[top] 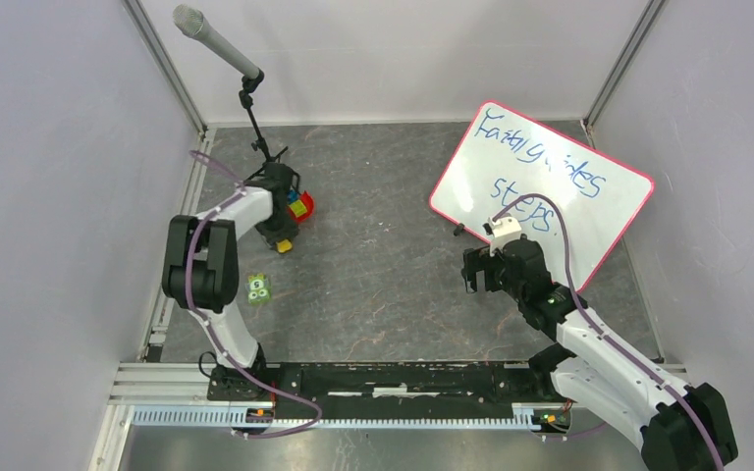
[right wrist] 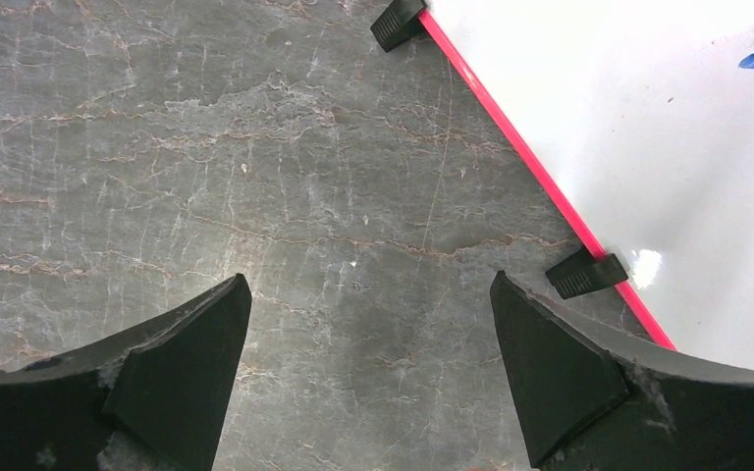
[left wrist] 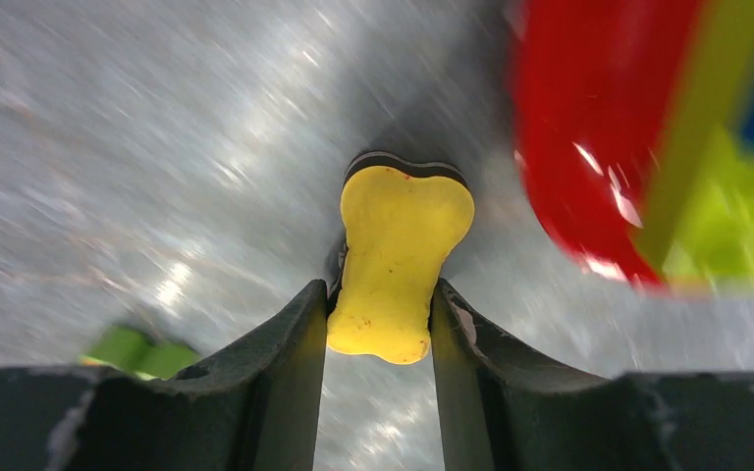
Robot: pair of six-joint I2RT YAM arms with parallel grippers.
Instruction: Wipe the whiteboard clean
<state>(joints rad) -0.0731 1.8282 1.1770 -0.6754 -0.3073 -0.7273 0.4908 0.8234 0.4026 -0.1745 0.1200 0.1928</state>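
Note:
The whiteboard [top: 550,186], white with a pink-red frame and blue handwriting, lies tilted at the table's far right. Its frame edge and two black feet [right wrist: 586,272] show in the right wrist view [right wrist: 668,128]. My right gripper [top: 476,270] is open and empty, just above the table beside the board's near-left edge [right wrist: 368,294]. My left gripper [top: 280,234] is at the far left, shut on a yellow bone-shaped eraser [left wrist: 400,245] with a black underside, also visible in the top view [top: 283,246]. The jaws press its narrow waist [left wrist: 381,294].
A microphone on a stand [top: 214,41] rises at the far left. A red container with coloured blocks [top: 300,206] sits right beside the left gripper [left wrist: 589,147]. A green card [top: 258,286] lies nearer. A metal rail [top: 393,378] runs along the front edge.

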